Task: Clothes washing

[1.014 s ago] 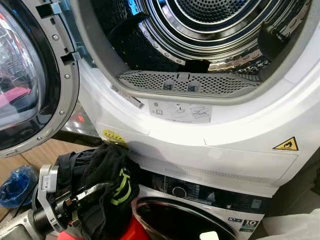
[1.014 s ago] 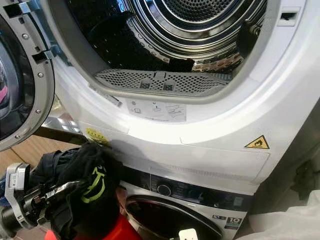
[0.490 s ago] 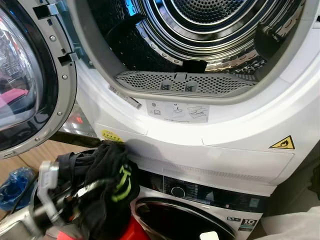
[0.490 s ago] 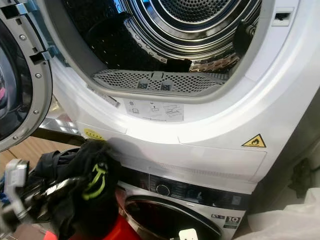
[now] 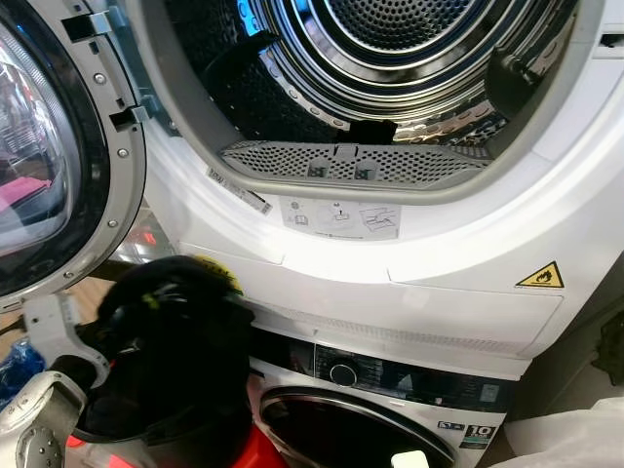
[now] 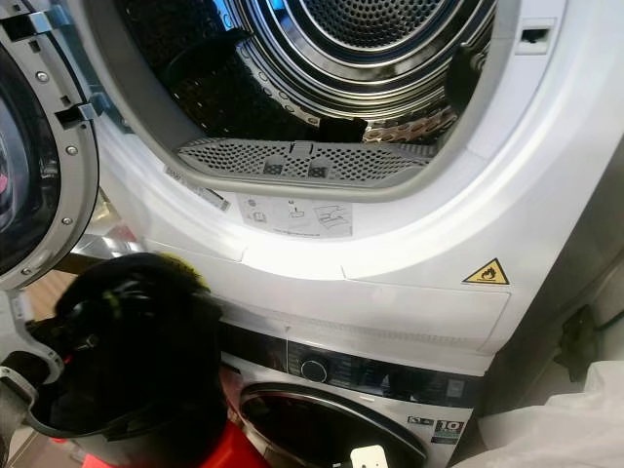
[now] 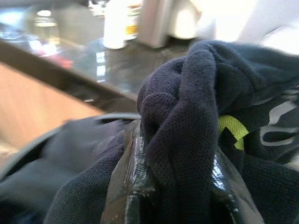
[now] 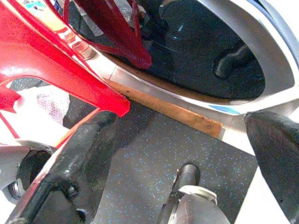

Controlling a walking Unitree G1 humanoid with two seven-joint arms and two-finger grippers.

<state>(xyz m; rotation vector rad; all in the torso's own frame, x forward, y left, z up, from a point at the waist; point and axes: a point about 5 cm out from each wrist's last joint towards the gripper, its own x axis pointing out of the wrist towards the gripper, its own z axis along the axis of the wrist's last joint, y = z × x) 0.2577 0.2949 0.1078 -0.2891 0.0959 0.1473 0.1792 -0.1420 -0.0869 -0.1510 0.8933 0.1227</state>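
Motion-blurred dark garment [image 5: 166, 341] hides the left gripper [image 7: 180, 186]; lower washer door [image 5: 351, 429] and dryer drum [image 5: 409, 58] cut by frame edges

A yellow triangular flame warning sign [image 5: 540, 276] sits on the white front of the upper dryer [image 5: 468, 253], to the right below its open drum. Under the lint filter, a white instruction sticker [image 5: 340, 216] carries small pictograms, its wording too small to read. On the lower washing machine [image 5: 390, 390], a badge at the right end of the dark control panel shows "10" [image 5: 483, 432].
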